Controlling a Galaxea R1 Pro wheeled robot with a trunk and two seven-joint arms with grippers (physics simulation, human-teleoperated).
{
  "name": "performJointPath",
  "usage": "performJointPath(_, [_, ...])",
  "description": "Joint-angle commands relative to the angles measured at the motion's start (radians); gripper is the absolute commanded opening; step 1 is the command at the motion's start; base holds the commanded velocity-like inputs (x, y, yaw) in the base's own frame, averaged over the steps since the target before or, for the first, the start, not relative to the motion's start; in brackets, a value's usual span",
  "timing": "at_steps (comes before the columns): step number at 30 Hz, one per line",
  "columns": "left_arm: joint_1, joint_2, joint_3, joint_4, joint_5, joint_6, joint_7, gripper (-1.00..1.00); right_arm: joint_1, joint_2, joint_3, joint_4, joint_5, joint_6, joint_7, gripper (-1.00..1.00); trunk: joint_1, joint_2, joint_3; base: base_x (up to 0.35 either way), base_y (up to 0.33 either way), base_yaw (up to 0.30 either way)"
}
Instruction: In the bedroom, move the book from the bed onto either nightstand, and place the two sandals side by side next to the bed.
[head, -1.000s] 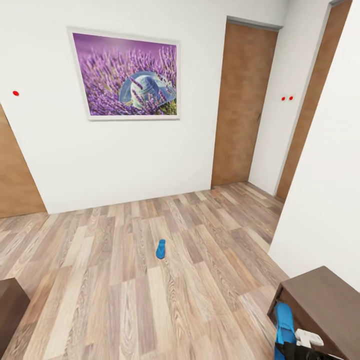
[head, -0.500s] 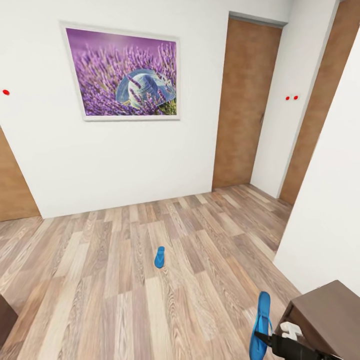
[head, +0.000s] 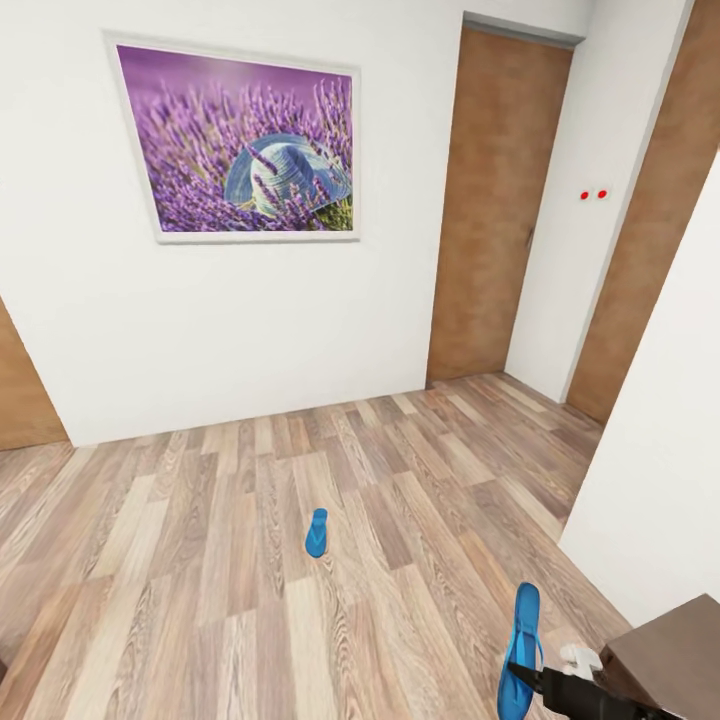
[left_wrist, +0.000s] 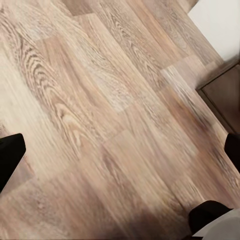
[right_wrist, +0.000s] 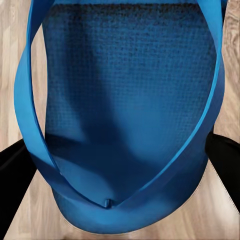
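Wood floor (head: 200, 560): right jaws (head: 520, 678) grasp sandal (head: 521, 650); left jaws (left_wrist: 120, 155) released, empty.

I see a wood-plank floor (head: 200, 560) with strong grain and a soft sheen. The sandal (right_wrist: 127, 115) in my right gripper (head: 545, 685) looks like matt blue foam, its sole finely pebbled, straps smooth. Walls (head: 250, 320) are flat matt white; doors (head: 495, 200) matt brown wood.
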Motion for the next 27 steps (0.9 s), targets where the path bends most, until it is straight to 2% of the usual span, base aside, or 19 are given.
performJointPath(1, [0.0,-0.001,0.004,-0.001,0.002,0.001,-0.006,1.0,-0.002,0.001,0.007,0.003,-0.008,-0.004,0.005,-1.0,0.0,0.0,-0.001,0.258,0.0,0.0])
performJointPath(18, [0.0,-0.001,0.003,-0.001,0.003,0.0,-0.007,1.0,-0.002,0.001,0.007,0.003,-0.008,-0.004,0.005,-1.0,0.0,0.0,-0.001,0.309,0.0,0.0])
performJointPath(27, [0.0,-0.001,0.003,-0.001,0.002,0.0,-0.007,1.0,-0.002,0.002,0.007,0.003,-0.008,-0.004,0.005,-1.0,0.0,0.0,-0.001,0.29,0.061,0.0])
